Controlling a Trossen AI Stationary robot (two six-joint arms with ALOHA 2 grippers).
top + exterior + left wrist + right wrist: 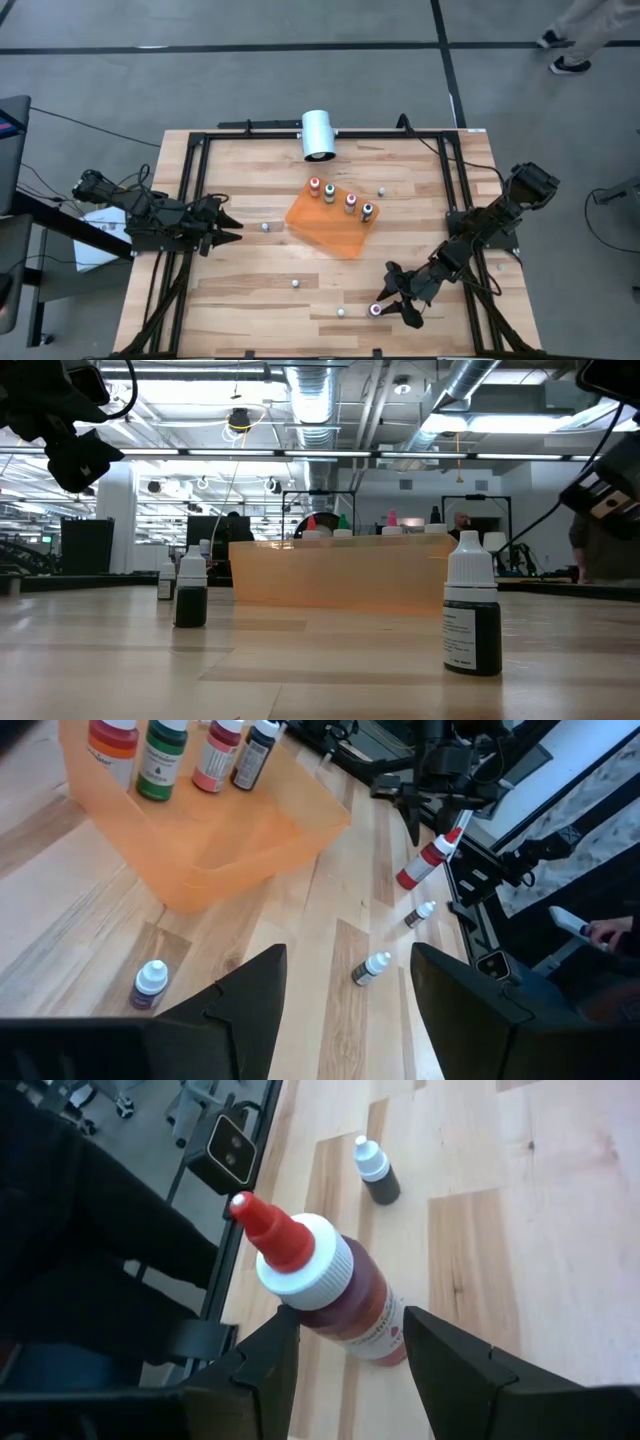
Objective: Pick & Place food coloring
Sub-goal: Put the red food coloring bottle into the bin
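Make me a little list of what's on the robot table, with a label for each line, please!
table: wooden top
orange tray: middle of table, four food coloring bottles standing on it, tops red, green, pink, dark
white cylinder: lying at far edge
loose small bottles: scattered on the wood, one by the left gripper
right gripper: near front edge, fingers around a red-tipped bottle
left gripper: left side, open, holding nothing

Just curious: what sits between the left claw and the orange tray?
One small bottle on bare wood, between the left claw and the orange tray, seen from overhead.
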